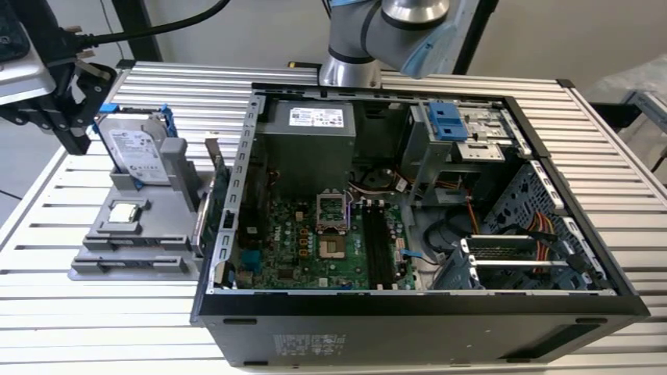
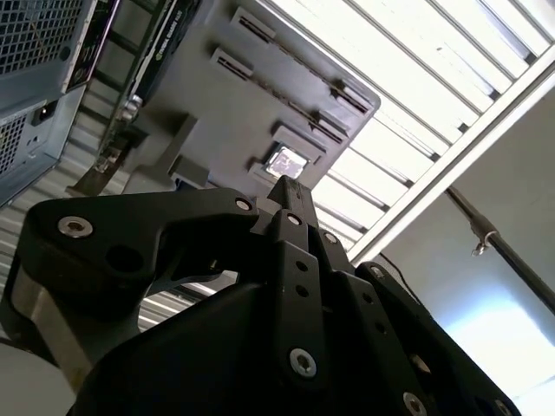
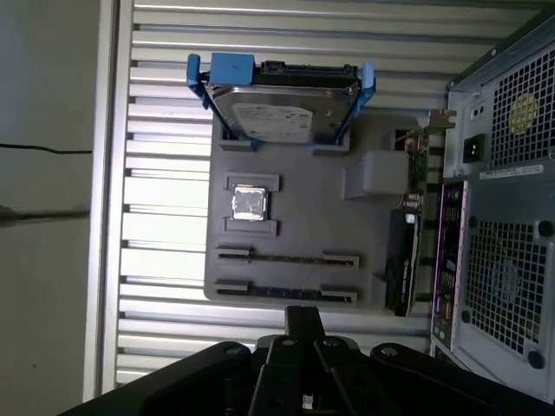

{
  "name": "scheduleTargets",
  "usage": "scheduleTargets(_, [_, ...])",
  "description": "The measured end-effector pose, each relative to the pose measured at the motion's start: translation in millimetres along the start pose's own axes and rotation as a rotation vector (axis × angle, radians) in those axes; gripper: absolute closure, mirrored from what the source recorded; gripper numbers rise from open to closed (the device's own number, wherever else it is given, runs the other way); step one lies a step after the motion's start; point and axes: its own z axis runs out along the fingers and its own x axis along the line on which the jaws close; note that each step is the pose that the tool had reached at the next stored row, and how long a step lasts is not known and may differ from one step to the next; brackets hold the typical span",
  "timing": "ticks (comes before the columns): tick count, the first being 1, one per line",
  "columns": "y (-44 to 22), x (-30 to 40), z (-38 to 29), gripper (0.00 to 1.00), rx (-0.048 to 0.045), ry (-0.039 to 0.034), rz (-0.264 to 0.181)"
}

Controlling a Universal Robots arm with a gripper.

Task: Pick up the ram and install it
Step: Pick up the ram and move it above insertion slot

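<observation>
**Gripper held high by the parts holder, jaws closed**

In the first wrist view the gripper [image 3: 303, 319] is seen with its jaws drawn together at the tips; whether anything thin is pinched between them cannot be told. In the exterior view it is held at the far left, beside the hard drive [image 1: 136, 148]. The ram cannot be made out with certainty; two long slots [image 3: 286, 257] of the grey holder [image 1: 105, 269] are shown as thin dark lines, near the processor chip [image 1: 125, 211]. The open computer case [image 1: 417, 328] is set at the exterior view's right.

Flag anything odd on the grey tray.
Both long slots of the tray hold a thin strip, while the drive and chip sit squarely in their seats. Nothing looks askew or damaged.
</observation>
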Motion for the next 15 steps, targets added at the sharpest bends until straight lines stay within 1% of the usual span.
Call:
scheduleTargets(3, [0.0, 0.0, -0.1, 1.00, 0.0009, 0.0018, -0.035])
scheduleTargets(5, [0.0, 0.0, 0.0, 1.00, 0.0012, 0.0025, -0.051])
scheduleTargets(15, [0.1, 0.0, 0.0, 1.00, 0.0013, 0.0029, -0.059])
